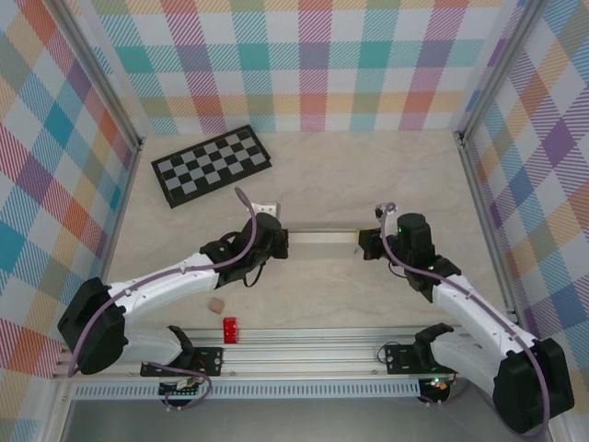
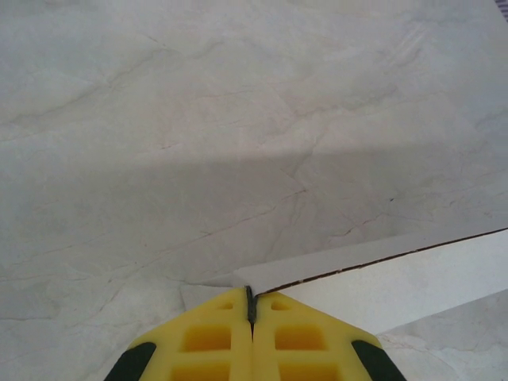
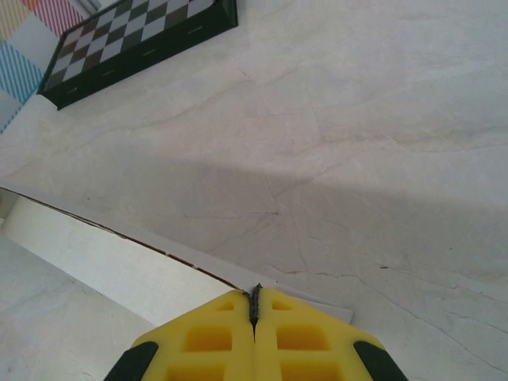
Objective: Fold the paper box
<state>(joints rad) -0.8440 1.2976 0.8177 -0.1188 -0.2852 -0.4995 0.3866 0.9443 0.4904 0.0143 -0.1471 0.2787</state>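
Note:
The paper box [image 1: 322, 241] is white cardboard, held above the table as a narrow doubled strip between my two grippers. A white camera mount sticks out behind the left wrist. My left gripper [image 1: 282, 245] is shut on the strip's left end. In the left wrist view its yellow fingertips [image 2: 251, 295] meet on the corner, and the paper box [image 2: 397, 278] runs off to the right. My right gripper [image 1: 366, 244] is shut on the right end. Its fingertips [image 3: 255, 295] pinch the edge there, with the paper box [image 3: 103, 254] stretching left.
A black-and-grey checkerboard [image 1: 212, 166] lies at the back left of the table, also seen as the checkerboard [image 3: 135, 40] in the right wrist view. A red block [image 1: 230, 329] and a small tan cube [image 1: 215, 304] sit near the front aluminium rail [image 1: 313, 343]. Plaid walls enclose the table.

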